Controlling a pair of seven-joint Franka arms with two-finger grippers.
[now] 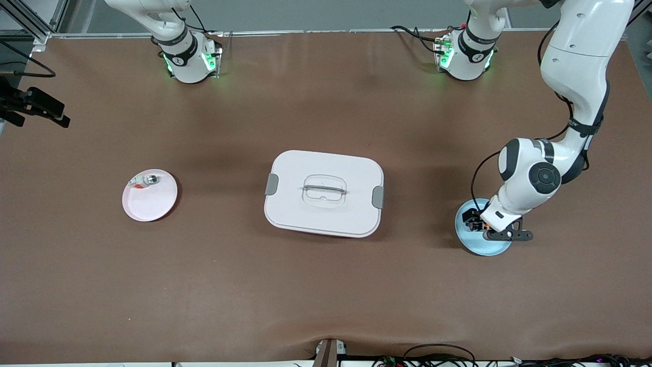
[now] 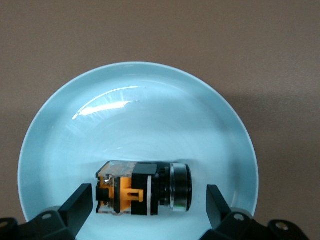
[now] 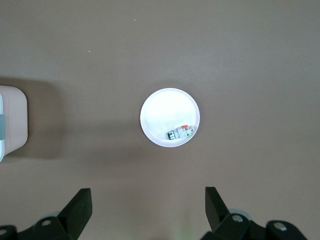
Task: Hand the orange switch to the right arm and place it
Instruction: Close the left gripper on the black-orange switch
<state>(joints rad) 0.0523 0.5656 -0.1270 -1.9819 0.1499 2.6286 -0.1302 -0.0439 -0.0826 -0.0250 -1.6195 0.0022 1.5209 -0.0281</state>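
Observation:
The orange switch lies on its side in a light blue plate at the left arm's end of the table. It has a black body, an orange band and a round cap. My left gripper is down in that plate, open, with one finger at each end of the switch and not touching it. In the front view the left gripper covers most of the switch. My right gripper is open and empty, high over the table near a pink plate; the front view shows it at the left edge.
A white lidded box with a handle sits mid-table, between the two plates. The pink plate toward the right arm's end holds a small silver-and-white part.

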